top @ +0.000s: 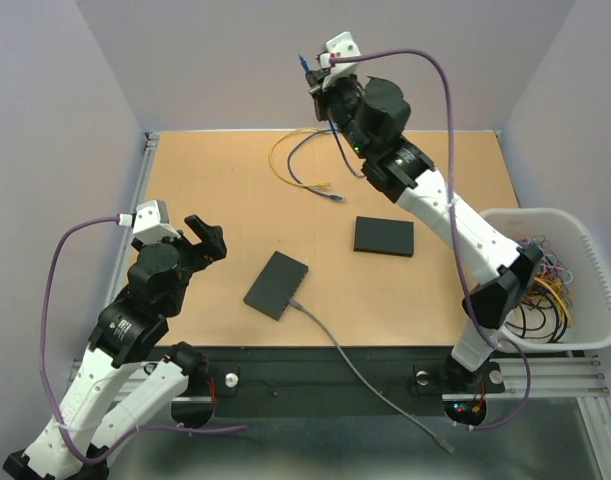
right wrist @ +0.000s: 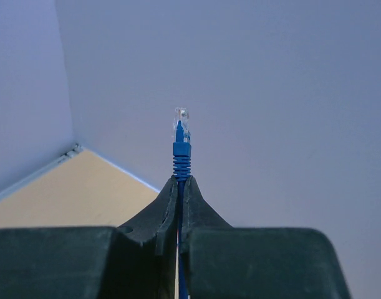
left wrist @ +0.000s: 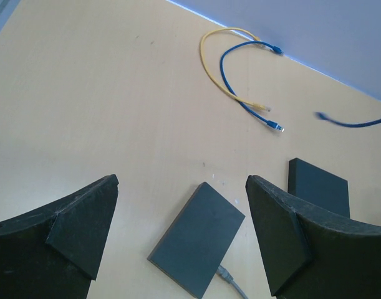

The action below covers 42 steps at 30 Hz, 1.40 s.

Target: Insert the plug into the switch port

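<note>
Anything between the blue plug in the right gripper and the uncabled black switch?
Nothing visible. The right gripper holds the blue plug raised near the back wall; the black switch lies uncovered on the table. The loose yellow cable lies off to the side.

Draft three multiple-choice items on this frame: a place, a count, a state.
1. Where does the white bin stand?
A. at the right edge of the table
B. at its far left corner
C. between the arm bases

2. How many black boxes lie on the table?
A. one
B. two
C. four

3. The right gripper has its fingers:
A. wide open
B. shut on the blue plug
C. shut on a yellow cable

1 A, the top view shows it there; 2 B, one with a grey cable at its edge, another bare; 3 B, the right wrist view shows the plug pinched.
</note>
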Each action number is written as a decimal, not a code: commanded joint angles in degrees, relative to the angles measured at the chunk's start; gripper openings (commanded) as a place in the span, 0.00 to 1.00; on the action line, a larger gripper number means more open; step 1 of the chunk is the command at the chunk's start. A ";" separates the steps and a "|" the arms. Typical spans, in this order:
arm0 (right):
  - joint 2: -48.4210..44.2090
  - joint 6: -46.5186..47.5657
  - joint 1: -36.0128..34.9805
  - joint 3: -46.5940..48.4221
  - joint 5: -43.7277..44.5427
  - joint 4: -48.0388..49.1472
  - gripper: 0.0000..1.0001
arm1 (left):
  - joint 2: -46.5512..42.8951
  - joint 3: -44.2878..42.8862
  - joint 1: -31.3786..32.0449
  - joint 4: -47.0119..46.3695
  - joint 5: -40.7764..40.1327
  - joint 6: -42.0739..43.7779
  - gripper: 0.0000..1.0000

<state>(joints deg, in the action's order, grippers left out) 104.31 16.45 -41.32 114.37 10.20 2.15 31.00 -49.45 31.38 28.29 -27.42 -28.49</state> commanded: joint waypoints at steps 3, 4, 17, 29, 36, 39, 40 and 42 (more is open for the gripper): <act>-10.50 0.08 -0.43 -7.64 2.38 1.72 0.00 | 0.02 0.41 -0.52 -2.10 -0.18 0.89 0.95; -11.92 -0.36 -0.43 -9.58 1.42 0.93 0.00 | -0.07 0.41 -0.53 -2.19 -0.09 0.89 0.95; -37.94 -23.73 -0.43 -46.14 -27.58 -4.70 0.00 | -1.74 3.04 -0.88 -14.40 24.94 5.56 0.95; -45.51 -49.54 -0.51 -74.54 -51.31 21.19 0.00 | -7.35 15.60 -0.88 -38.47 44.38 -4.37 0.95; -42.09 -65.04 -0.43 -84.48 -57.21 47.92 0.00 | -9.73 25.52 -0.88 -53.22 52.29 -11.32 0.93; -39.54 -69.33 -0.43 -85.71 -59.05 55.92 0.00 | -11.93 28.79 -0.88 -57.55 53.34 -14.48 0.91; -38.93 -70.75 -0.43 -86.06 -59.41 61.25 0.01 | -12.45 30.54 -0.88 -59.82 53.52 -15.71 0.91; -37.61 -74.00 -0.43 -86.42 -60.29 67.33 0.00 | -13.77 32.56 -0.88 -62.20 53.96 -16.59 0.91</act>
<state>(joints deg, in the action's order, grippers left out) 65.47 -48.29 -41.36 28.36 -45.91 47.64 19.62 -19.57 30.65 -21.76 23.03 -41.06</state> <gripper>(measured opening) 0.043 0.915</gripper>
